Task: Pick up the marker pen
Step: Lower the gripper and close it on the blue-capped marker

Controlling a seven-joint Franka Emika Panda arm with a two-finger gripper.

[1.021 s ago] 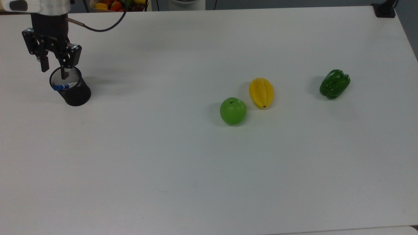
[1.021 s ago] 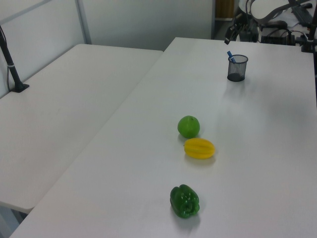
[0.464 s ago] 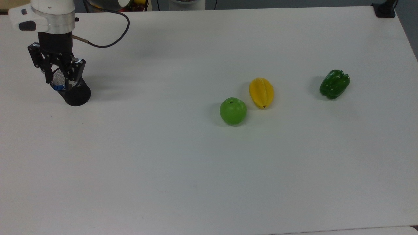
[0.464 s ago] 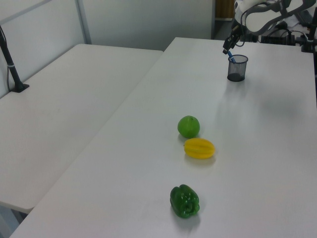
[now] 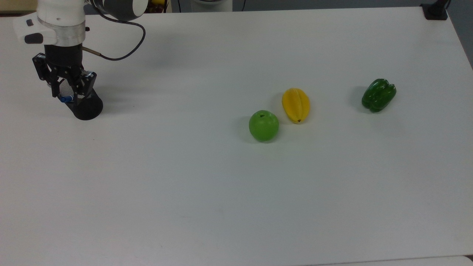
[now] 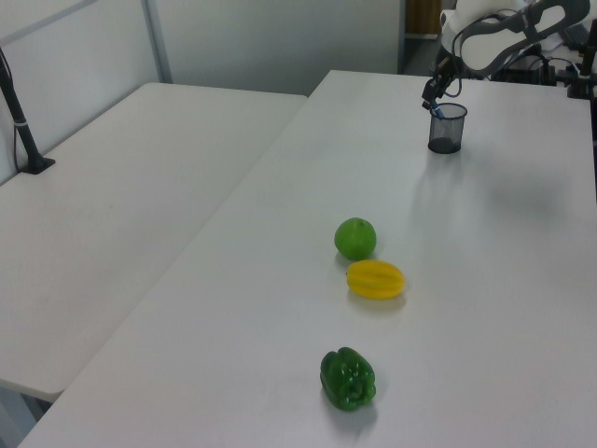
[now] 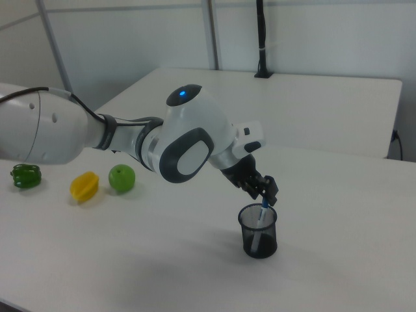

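The marker pen stands slanted in a black mesh cup near the top view's left edge, with its blue cap poking above the rim. My gripper hangs tilted over the cup's mouth, open, one finger on each side of the blue cap. In the right view the marker pen shows as a white barrel through the mesh cup, with the gripper just above its blue top. In the left view the gripper sits at the far cup.
A green apple, a yellow starfruit and a green pepper lie on the white table toward the top view's right. A black clamp sits at the far right corner. The arm's cable loops behind the gripper.
The gripper came down from above the cup to its mouth, so its fingers now straddle the marker's blue cap. In the last half second it was still moving down a little.
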